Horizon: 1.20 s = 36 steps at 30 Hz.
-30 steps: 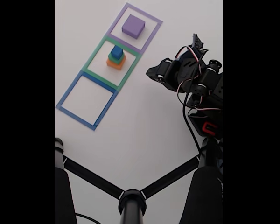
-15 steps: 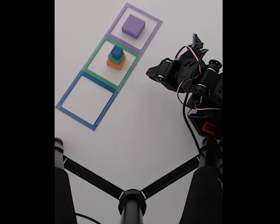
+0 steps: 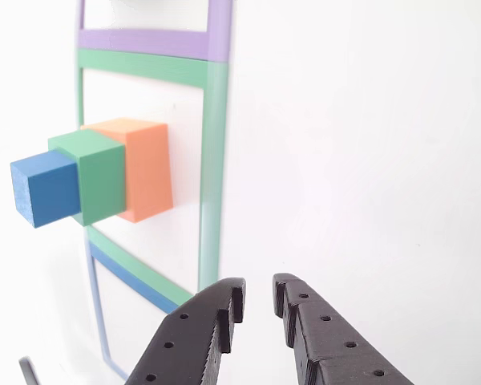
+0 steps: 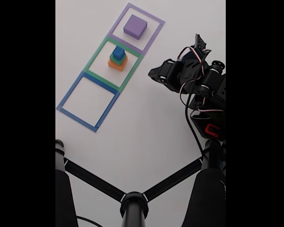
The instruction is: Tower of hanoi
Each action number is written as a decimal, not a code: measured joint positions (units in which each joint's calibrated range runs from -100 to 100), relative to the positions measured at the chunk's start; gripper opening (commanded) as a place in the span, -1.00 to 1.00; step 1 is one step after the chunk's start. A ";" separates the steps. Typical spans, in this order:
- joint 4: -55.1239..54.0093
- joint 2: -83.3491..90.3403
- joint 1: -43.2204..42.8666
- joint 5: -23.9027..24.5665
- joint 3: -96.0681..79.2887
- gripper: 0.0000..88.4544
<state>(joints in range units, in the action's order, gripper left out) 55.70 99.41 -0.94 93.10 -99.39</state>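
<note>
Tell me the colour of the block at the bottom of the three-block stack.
Orange, under the green and blue blocks; clearest in the other view.

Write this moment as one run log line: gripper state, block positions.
gripper: open, empty, away from blocks | blue cube on green cube on orange block, green outline | purple block: purple outline

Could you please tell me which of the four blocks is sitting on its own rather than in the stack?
The flat matte purple square block, alone inside the purple taped outline; the orange, green and blue blocks are stacked in the green outline.

Blk arm point(image 4: 199, 82), red/white cables.
</note>
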 measured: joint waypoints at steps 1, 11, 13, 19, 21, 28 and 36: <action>0.00 0.00 0.00 0.00 0.00 -0.98; 0.00 0.00 0.00 -1.18 0.00 -0.98; 0.00 0.00 0.00 -1.18 0.00 -0.98; 0.00 0.00 0.00 -1.18 0.00 -0.98; 0.00 0.00 0.00 -1.18 0.00 -0.98; 0.00 0.00 -0.98 -1.58 0.00 -0.98; -6.50 -4.73 -0.33 -6.50 0.35 -0.98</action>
<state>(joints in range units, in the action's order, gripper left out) 49.20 94.68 -1.27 86.60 -99.04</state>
